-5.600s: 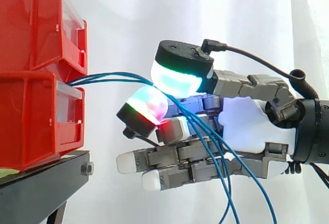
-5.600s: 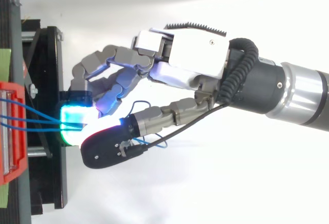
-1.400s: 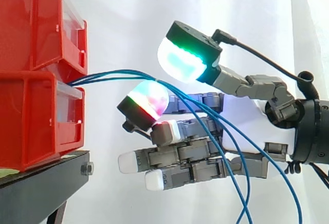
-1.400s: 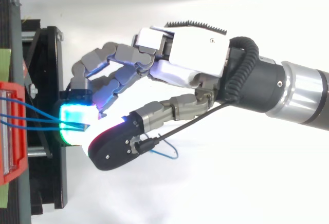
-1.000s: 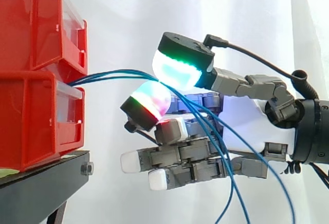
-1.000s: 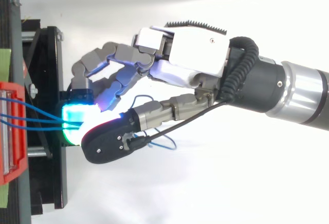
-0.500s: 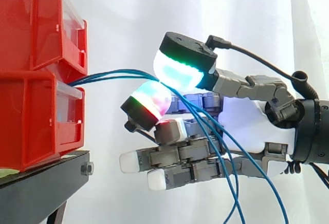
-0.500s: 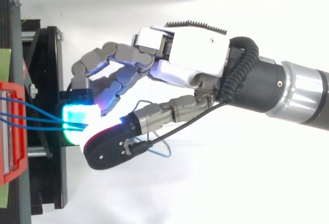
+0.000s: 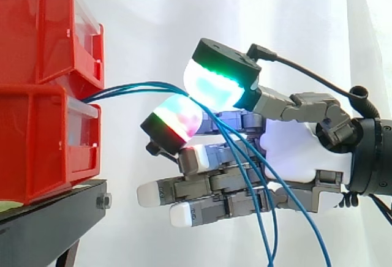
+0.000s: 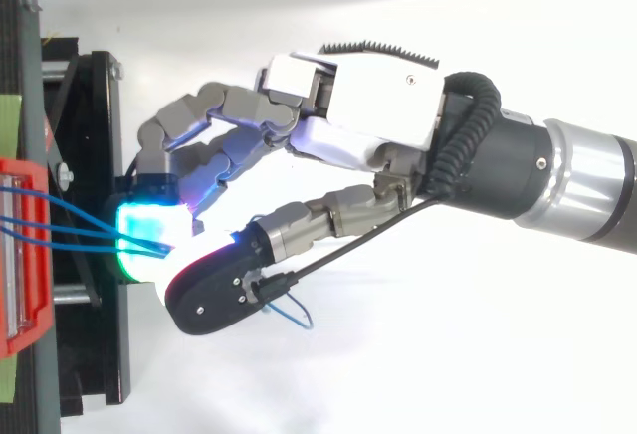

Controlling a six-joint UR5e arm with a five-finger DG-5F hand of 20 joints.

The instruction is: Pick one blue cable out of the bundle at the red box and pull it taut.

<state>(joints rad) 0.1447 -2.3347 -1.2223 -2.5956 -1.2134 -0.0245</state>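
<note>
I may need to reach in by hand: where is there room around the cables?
Bare gap below the cables, between the lower bin and the straight fingers of the hand; another above them, beside the upper bin. Crowded at the pads pinching the cables.

The blue cables (image 9: 131,87) leave the side view's bottom edge; the left edge cuts the red bins (image 9: 37,83), the right my arm (image 10: 587,190)

bins (image 9: 37,126) red | cables (image 9: 135,87) blue | stand (image 9: 49,218) black | curtain (image 9: 153,16) white — hand (image 9: 300,150) white-grey, pads (image 9: 211,86) cyan-green
</note>
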